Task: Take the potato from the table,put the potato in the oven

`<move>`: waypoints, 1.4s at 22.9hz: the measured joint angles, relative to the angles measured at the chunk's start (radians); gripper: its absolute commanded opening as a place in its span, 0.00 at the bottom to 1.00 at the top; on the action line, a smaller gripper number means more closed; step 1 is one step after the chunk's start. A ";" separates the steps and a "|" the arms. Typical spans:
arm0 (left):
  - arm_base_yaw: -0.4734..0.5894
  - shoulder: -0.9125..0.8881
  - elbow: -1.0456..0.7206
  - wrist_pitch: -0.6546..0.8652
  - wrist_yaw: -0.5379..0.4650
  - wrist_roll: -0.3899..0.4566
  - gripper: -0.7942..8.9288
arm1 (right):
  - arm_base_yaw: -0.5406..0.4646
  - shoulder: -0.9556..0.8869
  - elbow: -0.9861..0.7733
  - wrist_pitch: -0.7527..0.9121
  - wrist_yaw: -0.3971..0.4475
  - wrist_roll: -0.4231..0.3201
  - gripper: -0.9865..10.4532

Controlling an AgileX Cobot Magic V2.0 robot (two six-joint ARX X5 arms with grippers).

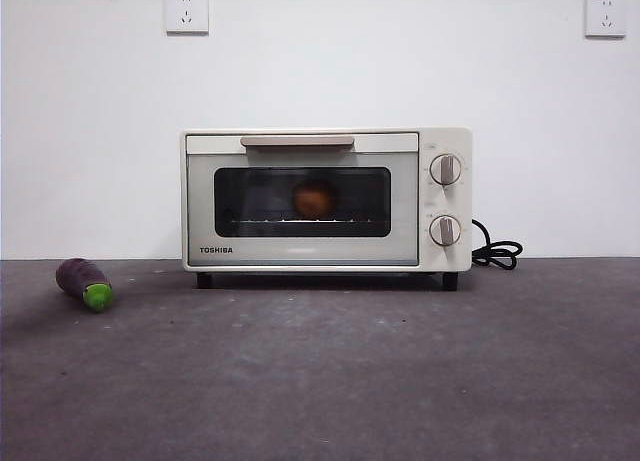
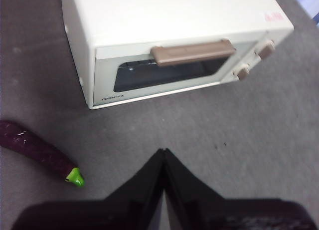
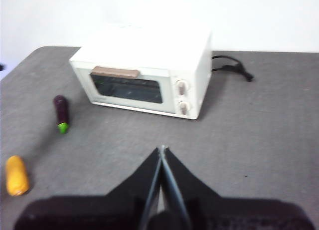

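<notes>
Potato (image 1: pixel 315 198) inside the oven (image 1: pixel 300 251), a dim orange shape on the rack behind the shut glass door. Task by all appearances done, with little left to spoil. Likeliest trouble from here: a low sweep of an arm clipping the door handle (image 1: pixel 297 140) and jolting the oven, enough to roll the potato on its rack, or knocking the eggplant (image 1: pixel 84 283) along the counter (image 1: pixel 350 381). Left fingers (image 2: pixel 162 157) pressed together and empty, poised above bare counter just before the oven door, eggplant off to one side. Right fingers (image 3: pixel 164 157) likewise together and empty, held high and well back, with oven, eggplant and an orange-yellow item (image 3: pixel 16 175) all at a distance.
</notes>
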 measured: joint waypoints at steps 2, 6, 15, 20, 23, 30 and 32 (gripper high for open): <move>-0.027 -0.031 0.000 -0.019 -0.007 0.012 0.08 | 0.000 0.000 0.000 0.000 0.014 0.000 0.09; -0.093 -0.072 0.000 -0.067 -0.006 0.017 0.08 | 0.000 0.000 0.000 0.000 0.019 0.000 0.09; -0.215 -0.105 0.000 -0.141 0.105 -0.106 0.08 | 0.000 0.000 0.000 0.000 0.020 0.000 0.09; -0.217 -0.101 0.000 -0.131 0.098 -0.078 0.08 | 0.000 0.000 0.000 0.000 0.020 0.000 0.09; -0.197 -0.100 0.000 -0.081 0.094 0.046 0.08 | 0.000 0.000 0.000 0.000 0.020 0.000 0.09; -0.135 -0.153 -0.027 -0.015 0.046 0.382 0.08 | 0.000 0.000 0.000 0.000 0.020 0.000 0.09; -0.113 -0.223 -0.082 0.071 0.048 0.431 0.08 | 0.000 0.000 0.000 0.000 0.020 0.000 0.09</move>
